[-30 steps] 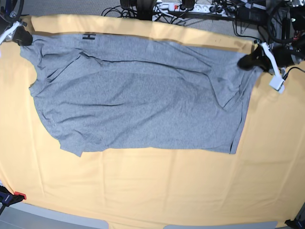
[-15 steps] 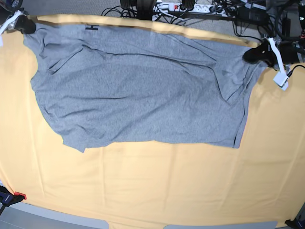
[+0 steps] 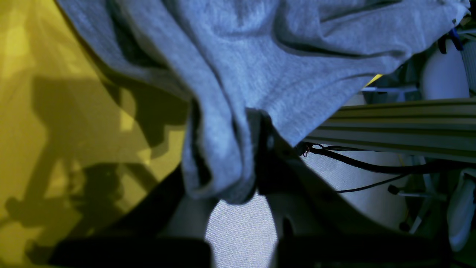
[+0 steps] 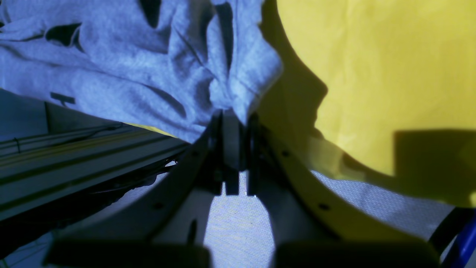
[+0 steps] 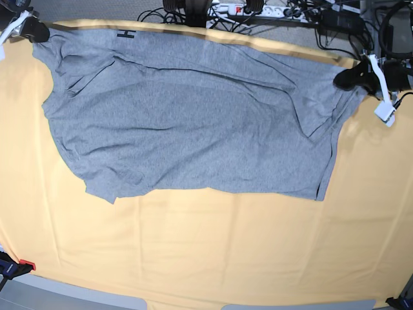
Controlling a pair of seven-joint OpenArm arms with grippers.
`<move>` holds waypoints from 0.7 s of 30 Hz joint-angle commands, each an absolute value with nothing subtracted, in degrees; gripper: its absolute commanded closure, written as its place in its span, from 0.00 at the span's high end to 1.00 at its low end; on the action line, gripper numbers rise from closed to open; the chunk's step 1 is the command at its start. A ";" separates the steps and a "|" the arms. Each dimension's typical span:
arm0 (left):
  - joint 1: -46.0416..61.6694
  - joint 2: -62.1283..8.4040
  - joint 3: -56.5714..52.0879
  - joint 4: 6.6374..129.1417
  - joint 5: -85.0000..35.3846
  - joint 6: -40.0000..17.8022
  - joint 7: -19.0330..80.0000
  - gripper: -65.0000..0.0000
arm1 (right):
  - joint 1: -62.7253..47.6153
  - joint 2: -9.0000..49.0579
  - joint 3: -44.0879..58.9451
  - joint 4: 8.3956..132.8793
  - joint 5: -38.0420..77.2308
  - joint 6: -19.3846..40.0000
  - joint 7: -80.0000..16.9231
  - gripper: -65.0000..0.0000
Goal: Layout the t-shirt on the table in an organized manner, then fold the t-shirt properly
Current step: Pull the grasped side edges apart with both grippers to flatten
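The grey t-shirt (image 5: 187, 123) lies spread across the far half of the yellow table (image 5: 213, 252), its far edge held up in the air between my grippers, with a bit of black lettering (image 5: 124, 34) showing there. My left gripper (image 5: 348, 79) is shut on the t-shirt's far right corner (image 3: 223, 175). At the far left corner my right gripper (image 5: 35, 31) is shut on the t-shirt's other far corner (image 4: 238, 108). Both wrist views show bunched grey cloth pinched between the fingers, beyond the table edge.
Cables and a power strip (image 5: 258, 10) lie behind the table's far edge. An aluminium frame rail (image 3: 401, 126) runs under the back edge. Clamps (image 5: 16, 266) hold the table cloth at the near corners.
Both grippers have drawn the t-shirt's far corners further back and to the right, so the shirt has slid toward the far edge and its top edge is pulled straighter.
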State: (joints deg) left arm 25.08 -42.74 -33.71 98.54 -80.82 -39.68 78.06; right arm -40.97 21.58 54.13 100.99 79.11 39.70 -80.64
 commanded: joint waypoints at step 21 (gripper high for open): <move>27.11 -49.01 -34.30 99.20 -84.55 -40.00 80.00 0.00 | -44.71 22.57 54.70 101.91 79.00 40.00 -80.00 0.00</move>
